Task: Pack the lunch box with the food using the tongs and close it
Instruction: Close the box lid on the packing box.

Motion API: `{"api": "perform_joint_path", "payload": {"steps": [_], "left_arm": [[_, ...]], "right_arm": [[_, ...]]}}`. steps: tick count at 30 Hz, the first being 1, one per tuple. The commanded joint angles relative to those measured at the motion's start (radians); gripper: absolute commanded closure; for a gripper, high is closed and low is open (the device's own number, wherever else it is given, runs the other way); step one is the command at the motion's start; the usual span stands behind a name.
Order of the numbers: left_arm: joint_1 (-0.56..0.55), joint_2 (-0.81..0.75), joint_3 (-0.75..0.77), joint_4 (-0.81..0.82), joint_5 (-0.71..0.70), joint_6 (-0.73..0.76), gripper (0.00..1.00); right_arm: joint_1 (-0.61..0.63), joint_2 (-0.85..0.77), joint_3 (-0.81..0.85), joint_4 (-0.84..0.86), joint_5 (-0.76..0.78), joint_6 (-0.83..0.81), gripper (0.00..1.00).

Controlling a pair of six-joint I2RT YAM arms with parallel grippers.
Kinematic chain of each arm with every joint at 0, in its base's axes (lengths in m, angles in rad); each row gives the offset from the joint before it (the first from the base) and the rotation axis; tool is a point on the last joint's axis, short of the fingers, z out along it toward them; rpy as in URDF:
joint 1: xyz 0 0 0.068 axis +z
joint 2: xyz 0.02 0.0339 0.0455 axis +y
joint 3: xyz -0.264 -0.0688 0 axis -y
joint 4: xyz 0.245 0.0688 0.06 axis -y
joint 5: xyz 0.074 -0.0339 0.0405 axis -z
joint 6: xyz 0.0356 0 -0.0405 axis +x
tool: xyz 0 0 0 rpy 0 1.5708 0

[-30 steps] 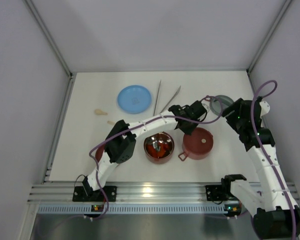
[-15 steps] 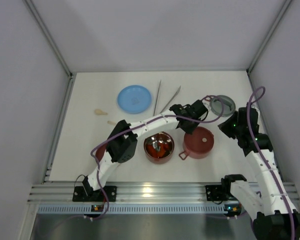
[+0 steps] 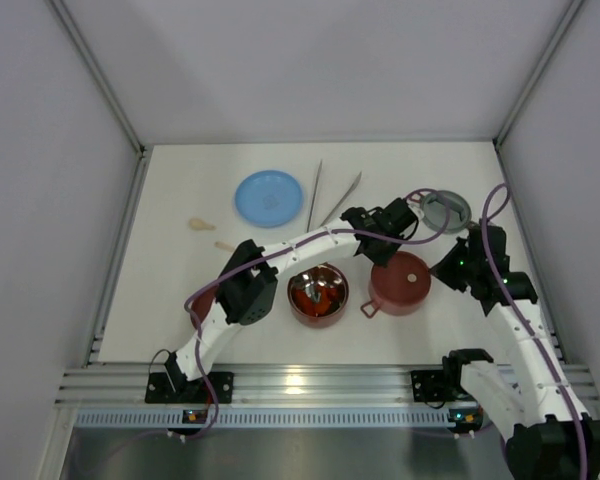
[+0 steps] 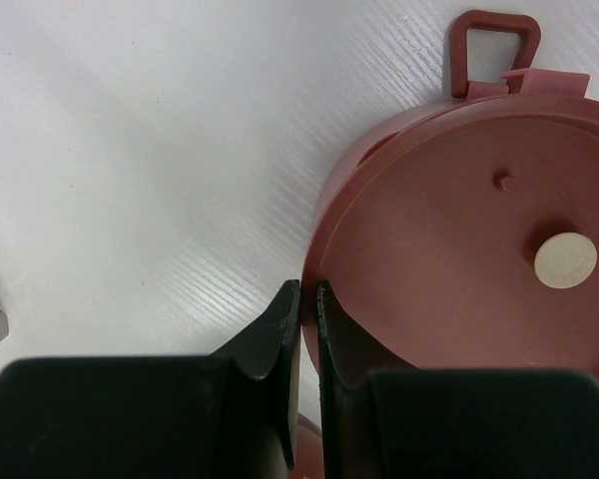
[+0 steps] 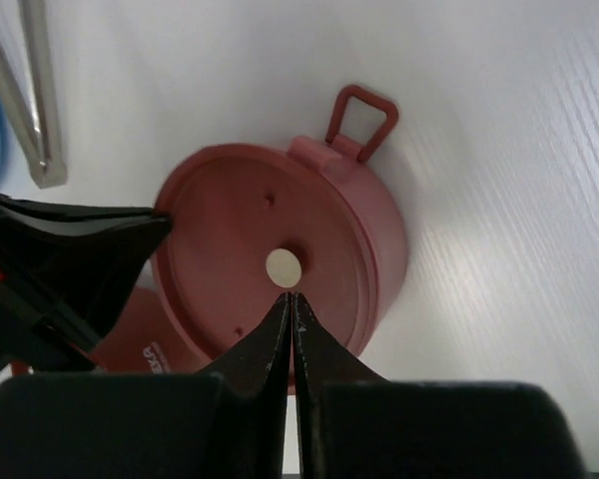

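Note:
The lunch box shows as two dusty-red bowls. One (image 3: pixel 318 293) stands open, with red, orange and black food (image 3: pixel 317 290) in its steel inside. The other (image 3: pixel 400 283) carries a flat maroon lid (image 4: pixel 459 289) with a pale round spot (image 4: pixel 565 260). My left gripper (image 4: pixel 307 287) is shut on that lid's rim, at its left edge (image 3: pixel 382 262). My right gripper (image 5: pixel 293 297) is shut and holds nothing. Its tips hover at the lid's right edge, well short of the pale spot (image 5: pixel 285 266). The silver tongs (image 3: pixel 315 195) lie at the back.
A light-blue plate (image 3: pixel 269 197) lies left of the tongs. The grey top lid (image 3: pixel 445 210) rests at the back right, behind my right arm. Two small beige bits (image 3: pixel 201 224) lie on the table at the left. The covered bowl's loop handle (image 4: pixel 494 50) sticks out toward the near edge.
My right arm has swung from beside the grey lid down to the covered bowl, and its jaws have shut. The left arm kept its hold and barely moved.

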Motion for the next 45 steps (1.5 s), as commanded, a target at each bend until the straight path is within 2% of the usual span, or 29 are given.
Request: {"api": "perform_joint_path", "payload": {"steps": [1, 9, 20, 23, 28, 31, 35, 39, 45], "left_arm": [[0.001, 0.077, -0.014, -0.046, 0.024, 0.003, 0.99], [0.001, 0.081, -0.013, -0.057, 0.023, 0.013, 0.99], [0.003, 0.08, -0.014, -0.06, 0.037, 0.012, 0.93], [0.003, 0.052, -0.003, -0.06, 0.018, 0.004, 0.85], [0.01, -0.015, 0.024, -0.037, 0.004, 0.013, 0.62], [0.017, -0.047, 0.044, -0.032, -0.002, 0.02, 0.51], [0.02, -0.08, 0.053, -0.023, -0.038, 0.024, 0.48], [0.02, -0.123, 0.053, -0.001, -0.037, 0.026, 0.48], [0.018, -0.127, 0.067, -0.023, -0.009, 0.041, 0.55]], "right_arm": [[-0.006, 0.041, -0.054, 0.014, -0.037, -0.02, 1.0], [0.003, 0.159, -0.204, 0.126, -0.03, 0.046, 1.0], [0.007, 0.201, -0.244, 0.178, -0.017, 0.073, 1.0], [0.005, 0.207, -0.249, 0.186, -0.014, 0.073, 1.0], [0.007, 0.21, -0.255, 0.197, -0.004, 0.082, 1.0], [0.007, 0.213, -0.256, 0.198, -0.002, 0.086, 1.0], [0.007, 0.215, -0.255, 0.197, -0.002, 0.087, 1.0], [0.005, 0.21, -0.249, 0.186, 0.006, 0.084, 1.0], [0.007, 0.163, -0.217, 0.117, 0.05, 0.089, 1.0]]}}
